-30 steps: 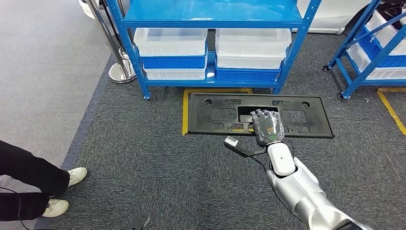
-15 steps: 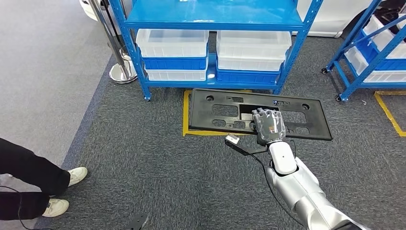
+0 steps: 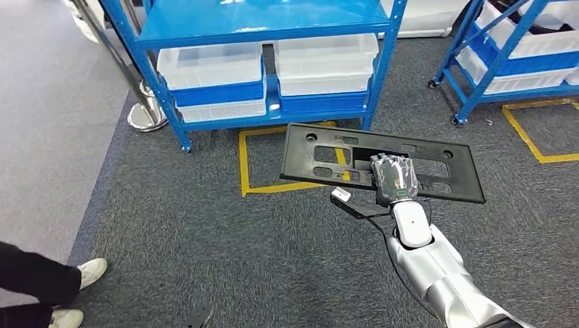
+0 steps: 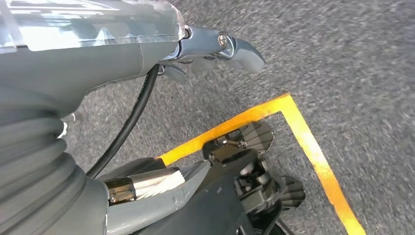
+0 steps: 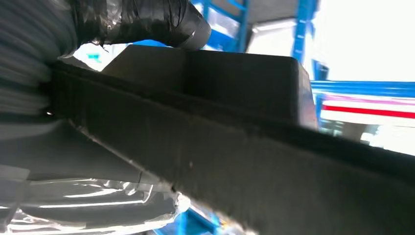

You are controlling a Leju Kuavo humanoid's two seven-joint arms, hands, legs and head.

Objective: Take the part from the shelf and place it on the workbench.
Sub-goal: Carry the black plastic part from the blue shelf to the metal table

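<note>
Right hand (image 3: pixel 394 179) is clamped on the part (image 3: pixel 382 162), a long flat black plastic panel pierced by rectangular cut-outs and round holes. Its fingers curl over the lip of the central cut-out near the panel's near long edge, and the right wrist view confirms the hold: a dark thumb (image 5: pixel 147 22) lies on one face of a thick black rim while the rest of the hand backs the other. Gripping at an opening close to the middle looks sensible, since the load then balances to either side of the wrist instead of levering on it. The panel is carried in the air, roughly level and slightly skewed, out in front of the silver right arm (image 3: pixel 437 273) and above the grey carpet (image 3: pixel 205 232), partly over a yellow floor marking (image 3: pixel 244 164). It is already off the blue shelf (image 3: pixel 259 27), which stands just beyond its far edge with white and blue bins (image 3: pixel 212 75) on the lower tier. A second blue rack (image 3: pixel 519 48) stands off to the right.

Left hand (image 4: pixel 98 54) hangs low, looking down at carpet and yellow tape; whether its fingers are apart or together I cannot tell, though nothing shows in it. A person's white shoes (image 3: pixel 75 287) stand at the near left of the carpet. No workbench is visible, so by my judgement the carry is underway and the placing is yet to come.
</note>
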